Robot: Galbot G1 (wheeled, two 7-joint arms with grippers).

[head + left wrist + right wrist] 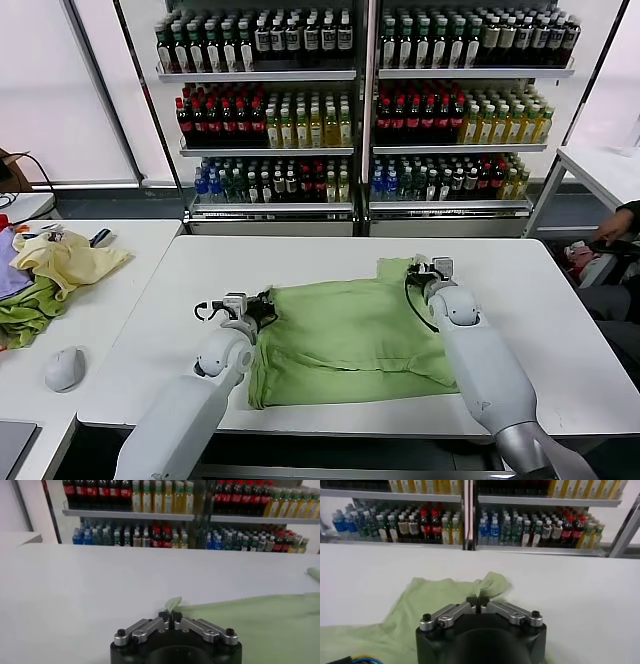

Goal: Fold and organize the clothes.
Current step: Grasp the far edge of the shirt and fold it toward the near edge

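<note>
One of the clothes, a light green shirt [350,340], lies spread and partly folded on the white table [560,330]. At the shirt's far left edge, my left gripper [262,308] is shut on it. The left wrist view shows that gripper [170,616] pinching a small tip of the shirt [260,625]. My right gripper [420,270] is at the shirt's far right corner, near a sleeve. Seen from the right wrist, it [477,601] is shut, with the shirt's [440,605] cloth caught between the jaws. No collar or print shows.
Shelves of bottles [360,100] stand behind the table. A side table [120,300] on the left holds a yellow cloth [70,260], a green cloth [25,315] and a white mouse [65,368]. A person's hand [615,225] shows at the far right.
</note>
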